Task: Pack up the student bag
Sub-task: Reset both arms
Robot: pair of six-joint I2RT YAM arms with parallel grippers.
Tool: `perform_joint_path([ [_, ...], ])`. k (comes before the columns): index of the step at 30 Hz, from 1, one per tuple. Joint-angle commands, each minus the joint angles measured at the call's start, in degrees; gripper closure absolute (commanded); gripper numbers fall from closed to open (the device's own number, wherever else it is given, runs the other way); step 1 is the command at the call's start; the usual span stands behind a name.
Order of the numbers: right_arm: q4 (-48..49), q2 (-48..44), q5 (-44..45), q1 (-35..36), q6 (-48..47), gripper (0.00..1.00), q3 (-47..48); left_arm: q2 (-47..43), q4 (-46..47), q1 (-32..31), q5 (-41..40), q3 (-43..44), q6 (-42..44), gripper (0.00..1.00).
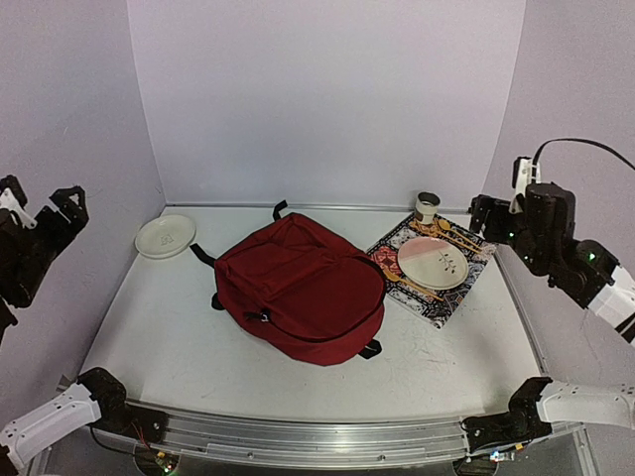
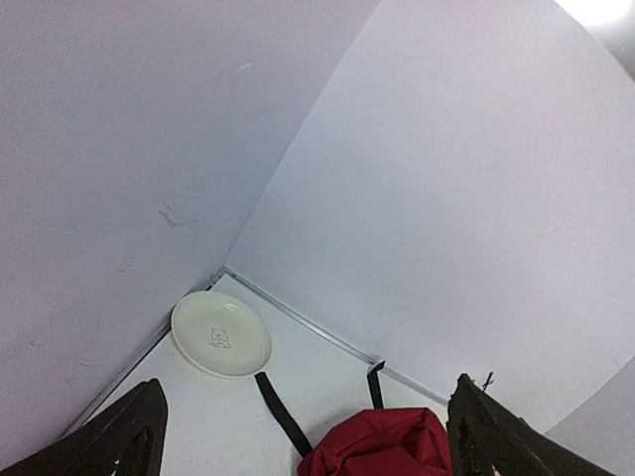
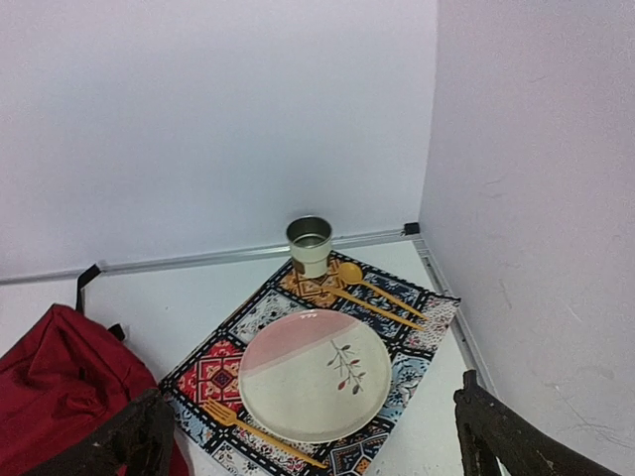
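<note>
Table (image 1: 198,347): white, spread beneath both claws, walled at the back and both sides.
Student bag (image 1: 298,288): dark red, lying flat mid-table, zipped shut; down and to the right of the left claw (image 1: 42,203), down and to the left of the right claw (image 1: 493,218), touching neither.
Bag axis: long line running diagonally, carry-loop end toward the near right, base end toward the back left; black strap trailing out on the left claw's side.
Placemat (image 1: 433,306): patterned, set cornerwise, just below the right claw and just beside the bag's right edge.
Left claw: raised off the table at the left wall, fingers spread wide, nothing between them.
Right claw: raised near the right wall, fingers spread wide, empty.
Pink-and-cream plate (image 1: 433,262): resting on the placemat, below the right claw.
White plate (image 1: 166,236): in the far left corner, ahead of the left claw, well apart from the bag.
Cup (image 1: 428,206): upright at the placemat's far corner, ahead of the right claw.
Gold cutlery (image 3: 372,297): spoons beside the cup, fork at the plate's near edge.
</note>
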Motion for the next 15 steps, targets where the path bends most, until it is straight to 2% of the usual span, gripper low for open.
perform_joint_path([
  [1,0.44,-4.04,9.01,-0.01,2.29,0.02,-1.48,-3.24,0.15,0.19,-5.28,1.97,3.09,0.01],
  [15,2.12,-6.3,10.74,-0.07,4.48,0.02,-3.1,-8.8,0.15,0.15,-4.13,-1.23,2.29,0.01],
])
